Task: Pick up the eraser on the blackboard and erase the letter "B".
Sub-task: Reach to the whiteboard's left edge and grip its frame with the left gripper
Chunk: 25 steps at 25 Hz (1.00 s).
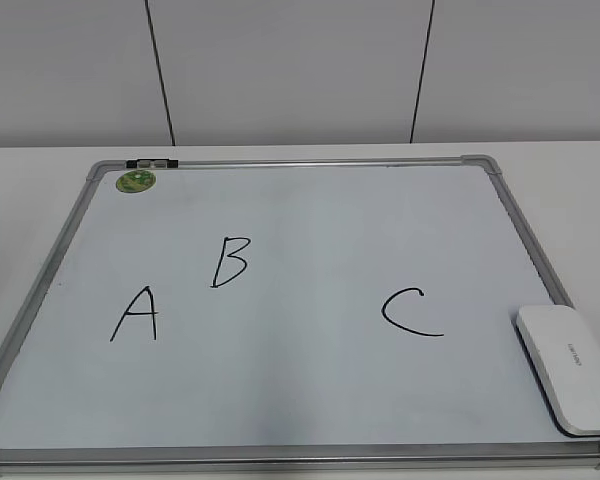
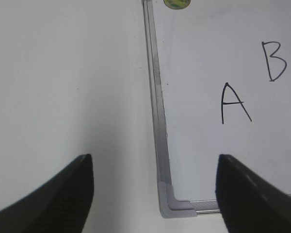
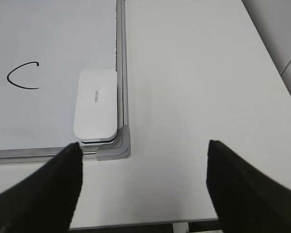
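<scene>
The white eraser (image 1: 570,366) lies on the blackboard (image 1: 310,390) in its near right corner, against the frame; it also shows in the right wrist view, eraser (image 3: 95,104). The letter "B" (image 1: 229,262) is drawn left of centre, between "A" (image 1: 136,314) and "C" (image 1: 410,312). My left gripper (image 2: 155,189) hangs open above the board's near left corner, with "B" (image 2: 274,61) far ahead to the right. My right gripper (image 3: 144,182) is open over bare table, just nearer than the eraser and to its right. Neither gripper appears in the exterior view.
The board rests on a white table (image 1: 40,190), with its grey frame (image 2: 156,97) raised slightly. A green sticker (image 1: 137,181) sits at the far left corner. The table's near edge (image 3: 136,224) runs just below my right gripper, and its right edge (image 3: 276,63) is close.
</scene>
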Available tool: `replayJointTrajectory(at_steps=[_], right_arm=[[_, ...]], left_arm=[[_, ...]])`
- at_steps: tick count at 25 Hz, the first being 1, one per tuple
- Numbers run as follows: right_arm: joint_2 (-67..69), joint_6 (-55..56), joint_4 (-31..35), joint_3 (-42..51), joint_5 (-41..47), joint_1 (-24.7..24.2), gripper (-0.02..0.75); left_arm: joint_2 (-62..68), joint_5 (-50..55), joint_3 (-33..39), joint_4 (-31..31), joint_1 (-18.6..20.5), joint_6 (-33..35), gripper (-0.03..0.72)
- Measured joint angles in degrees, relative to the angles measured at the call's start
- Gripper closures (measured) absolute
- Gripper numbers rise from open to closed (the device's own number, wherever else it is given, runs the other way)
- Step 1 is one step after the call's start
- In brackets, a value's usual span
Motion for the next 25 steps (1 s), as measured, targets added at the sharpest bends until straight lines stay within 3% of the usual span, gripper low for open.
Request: replayJointTrajectory(at_steps=[10, 19, 25], right_arm=[[0.0, 0.0, 0.0, 0.0, 0.0, 0.0, 0.148], [0.0, 0.0, 0.0, 0.0, 0.0, 0.0, 0.148], [0.0, 0.0, 0.0, 0.0, 0.0, 0.0, 0.148]], left_arm=[[28.0, -2.0, -12.1, -0.4, 0.0, 0.0, 0.1], [45.5, -6.3, -18.7, -0.5, 0.0, 0.0, 0.104], [55.5, -6.5, -22.6, -1.7, 0.0, 0.0, 0.183]])
